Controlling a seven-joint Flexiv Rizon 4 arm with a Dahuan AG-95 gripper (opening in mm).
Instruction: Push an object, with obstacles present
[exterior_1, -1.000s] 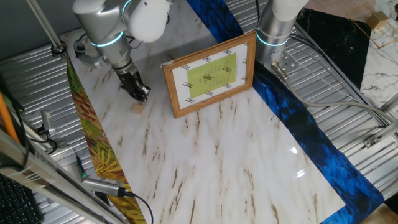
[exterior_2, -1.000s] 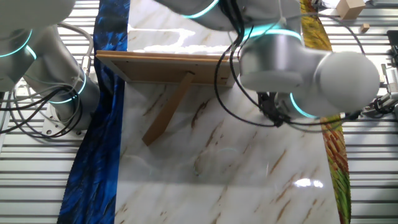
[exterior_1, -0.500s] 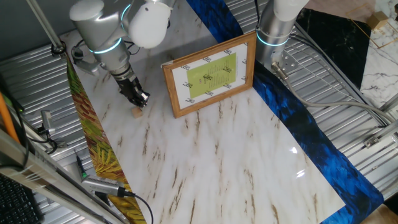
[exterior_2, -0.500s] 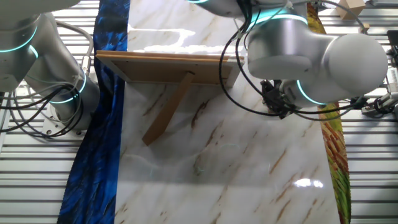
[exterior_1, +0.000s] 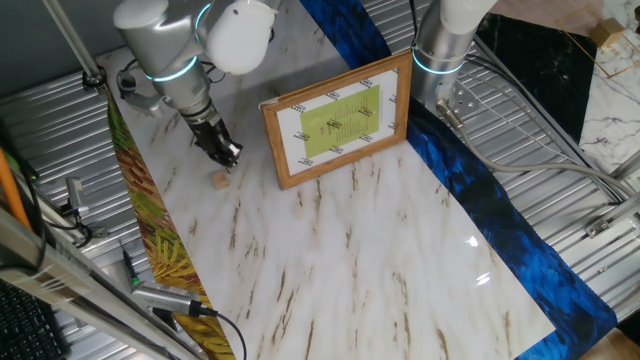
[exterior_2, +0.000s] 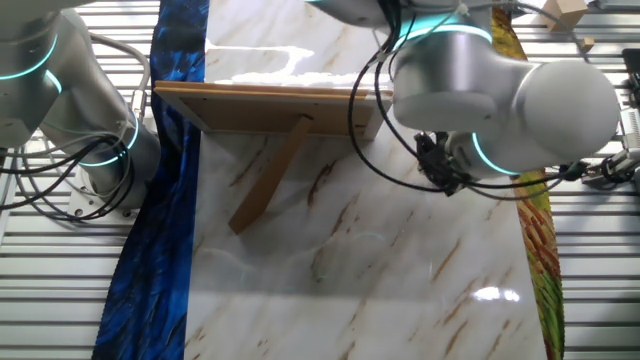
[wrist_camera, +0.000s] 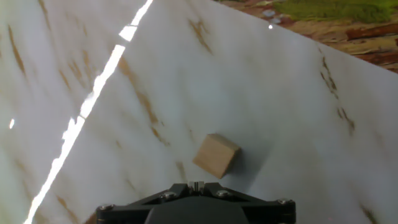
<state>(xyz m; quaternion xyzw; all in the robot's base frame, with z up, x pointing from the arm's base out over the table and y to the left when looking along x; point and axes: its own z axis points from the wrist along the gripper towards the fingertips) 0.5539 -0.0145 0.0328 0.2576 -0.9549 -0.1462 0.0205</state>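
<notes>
Since the block is so small, we judge each point below from how it sits now.

Block: a tiny light-tan cube (wrist_camera: 216, 155) lying flat on the marble surface (exterior_1: 350, 260), just ahead of the end effector (exterior_1: 226, 153) and apart from it — in the hand view a thin strip of bare surface shows between the two.

End effector: tilted down toward the surface, tip low; its fingers look drawn together to a narrow point in one fixed view, but we cannot tell for certain, and in the hand view only the black housing shows. It holds nothing.

Weight: we expect it to be very light, wood or cork by the colour, and stiff, so nothing to crush.

Slip: the polished surface looks slick — we think the cube will skate or spin if struck off-centre.

Where to meet it: it sits turned, one corner toward the end effector, so we would press on a flat side face, low and centred, not on the corner.

Picture frame: the brown frame (exterior_1: 338, 120) stands propped upright, off to one side of the end effector and well apart from the block.

Risk: a light push may send the block further than meant.
</notes>
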